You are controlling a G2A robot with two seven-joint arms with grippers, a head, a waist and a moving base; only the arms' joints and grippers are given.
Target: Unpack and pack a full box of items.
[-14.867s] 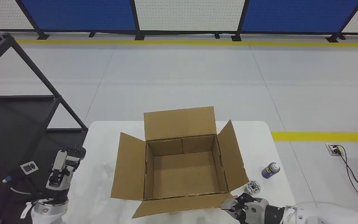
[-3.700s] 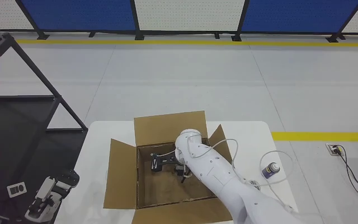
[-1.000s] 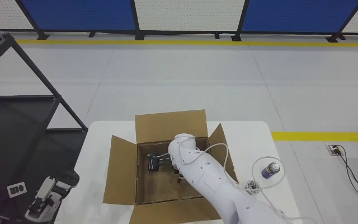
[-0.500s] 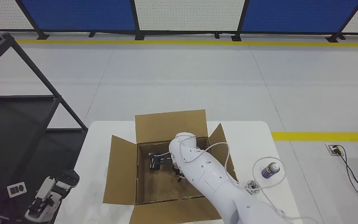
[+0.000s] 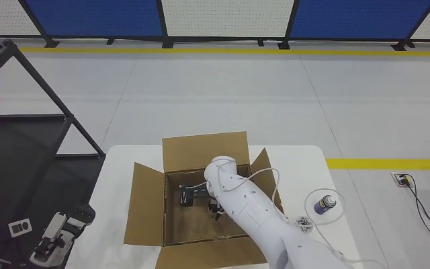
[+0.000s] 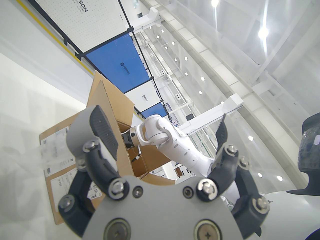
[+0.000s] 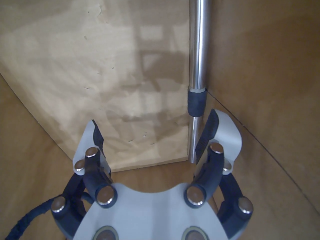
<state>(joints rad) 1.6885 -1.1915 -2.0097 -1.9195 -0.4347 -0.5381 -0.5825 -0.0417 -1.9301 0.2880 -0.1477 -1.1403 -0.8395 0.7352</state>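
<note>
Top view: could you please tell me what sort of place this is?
Likely an industrial hall or robotics lab: blue and white partition panels, a yellow floor line, and high ceiling lights.

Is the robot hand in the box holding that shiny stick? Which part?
Nothing is held. The right gripper is open inside the brown cardboard box; the shiny metal rod with a black band lies beside one finger.

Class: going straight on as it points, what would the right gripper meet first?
The right gripper would likely meet an inner panel of the box first; depth is unclear. The rod lies beside one finger, just off line.
</note>
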